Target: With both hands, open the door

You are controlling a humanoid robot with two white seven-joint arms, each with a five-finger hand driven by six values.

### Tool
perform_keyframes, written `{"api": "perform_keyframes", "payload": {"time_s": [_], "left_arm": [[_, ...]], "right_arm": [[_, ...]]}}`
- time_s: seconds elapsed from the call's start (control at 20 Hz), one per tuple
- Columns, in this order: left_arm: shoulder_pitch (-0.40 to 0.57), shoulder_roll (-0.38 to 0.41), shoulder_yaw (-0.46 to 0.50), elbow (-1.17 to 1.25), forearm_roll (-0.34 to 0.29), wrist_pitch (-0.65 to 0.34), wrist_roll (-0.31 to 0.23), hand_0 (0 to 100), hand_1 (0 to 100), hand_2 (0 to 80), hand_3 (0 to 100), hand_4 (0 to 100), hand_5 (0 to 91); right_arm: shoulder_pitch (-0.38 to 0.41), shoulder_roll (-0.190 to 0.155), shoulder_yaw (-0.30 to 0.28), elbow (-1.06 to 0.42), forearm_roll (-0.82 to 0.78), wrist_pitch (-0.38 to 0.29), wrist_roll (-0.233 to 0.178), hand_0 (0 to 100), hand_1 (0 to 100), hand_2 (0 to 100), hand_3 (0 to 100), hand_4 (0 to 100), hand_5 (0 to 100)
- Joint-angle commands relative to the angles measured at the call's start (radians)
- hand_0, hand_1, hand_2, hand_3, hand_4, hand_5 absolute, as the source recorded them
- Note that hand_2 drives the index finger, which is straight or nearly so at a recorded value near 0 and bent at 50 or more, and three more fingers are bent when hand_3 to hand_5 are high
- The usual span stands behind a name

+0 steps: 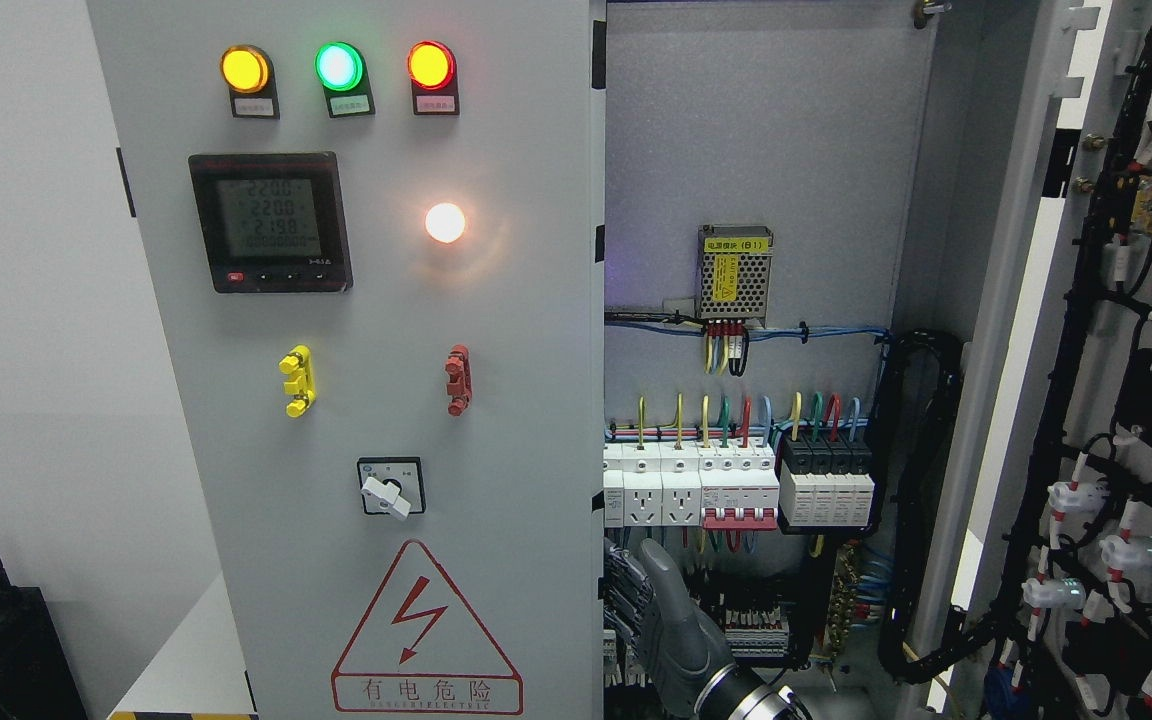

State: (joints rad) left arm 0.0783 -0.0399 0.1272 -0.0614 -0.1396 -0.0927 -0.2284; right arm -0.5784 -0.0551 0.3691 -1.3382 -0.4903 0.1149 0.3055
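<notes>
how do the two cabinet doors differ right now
The left door is shut and faces the camera; the right door is swung wide open, showing its inner side. The left door shows lit indicator lamps, a meter and a warning triangle; the right door shows black wiring looms and component backs. Both are grey metal. A robot hand sits at the left door's edge.

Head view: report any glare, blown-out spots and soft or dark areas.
Head view: the white lamp is blown out, spilling a warm halo on the left door; the meter display is dim, its digits hard to read; the hand at the bottom edge is slightly soft; the wiring on the opened right door sits in dark shadow.
</notes>
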Motion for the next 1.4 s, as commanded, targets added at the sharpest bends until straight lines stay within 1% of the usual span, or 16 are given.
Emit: {"api": "perform_keyframes", "payload": {"time_s": [0.0, 0.15, 0.35, 0.45, 0.7, 0.85, 1.05, 1.1, 1.2, 1.35], "left_arm": [[0.000, 0.000, -0.001, 0.000, 0.000, -0.001, 0.000, 0, 0, 0.0, 0, 3, 0.0], [0.000, 0.000, 0.000, 0.000, 0.000, -0.001, 0.000, 0, 0, 0.0, 0, 3, 0.0], [0.000, 0.000, 0.000, 0.000, 0.000, -0.001, 0.000, 0, 0, 0.0, 0, 3, 0.0], [0.000, 0.000, 0.000, 0.000, 0.000, -0.001, 0.000, 0, 0, 0.0, 0, 3, 0.0], [0.000, 0.000, 0.000, 0.000, 0.000, 0.001, 0.000, 0, 0, 0.0, 0, 3, 0.0], [0.000, 0.000, 0.000, 0.000, 0.000, -0.001, 0.000, 0, 0, 0.0, 0, 3, 0.0], [0.000, 0.000, -0.001, 0.000, 0.000, -0.001, 0.000, 0, 0, 0.0, 0, 3, 0.0], [0.000, 0.000, 0.000, 0.000, 0.000, -0.001, 0.000, 0, 0, 0.0, 0, 3, 0.0], [0.000, 0.000, 0.000, 0.000, 0.000, 0.001, 0.000, 0, 0, 0.0, 0, 3, 0.0], [0.000, 0.000, 0.000, 0.000, 0.000, -0.001, 0.000, 0, 0, 0.0, 0, 3, 0.0]], "right_arm": [[-0.006, -0.006, -0.004, 0.020, -0.001, 0.006, 0.015, 0, 0, 0, 0, 0, 0], [-0.008, -0.008, -0.009, 0.022, -0.002, 0.008, 0.018, 0, 0, 0, 0, 0, 0], [-0.014, -0.019, -0.010, 0.025, -0.002, 0.008, 0.020, 0, 0, 0, 0, 0, 0], [-0.018, -0.019, -0.010, 0.036, -0.002, 0.008, 0.035, 0, 0, 0, 0, 0, 0], [-0.021, -0.019, -0.012, 0.040, -0.004, 0.008, 0.038, 0, 0, 0, 0, 0, 0], [-0.032, -0.020, -0.010, 0.050, -0.065, 0.012, 0.038, 0, 0, 0, 0, 0, 0], [-0.034, -0.028, -0.010, 0.051, -0.070, 0.017, 0.040, 0, 0, 0, 0, 0, 0], [-0.035, -0.028, -0.010, 0.051, -0.070, 0.019, 0.044, 0, 0, 0, 0, 0, 0], [-0.037, -0.028, -0.010, 0.051, -0.070, 0.019, 0.069, 0, 0, 0, 0, 0, 0], [-0.037, -0.028, -0.010, 0.051, -0.070, 0.020, 0.073, 0, 0, 0, 0, 0, 0]]}}
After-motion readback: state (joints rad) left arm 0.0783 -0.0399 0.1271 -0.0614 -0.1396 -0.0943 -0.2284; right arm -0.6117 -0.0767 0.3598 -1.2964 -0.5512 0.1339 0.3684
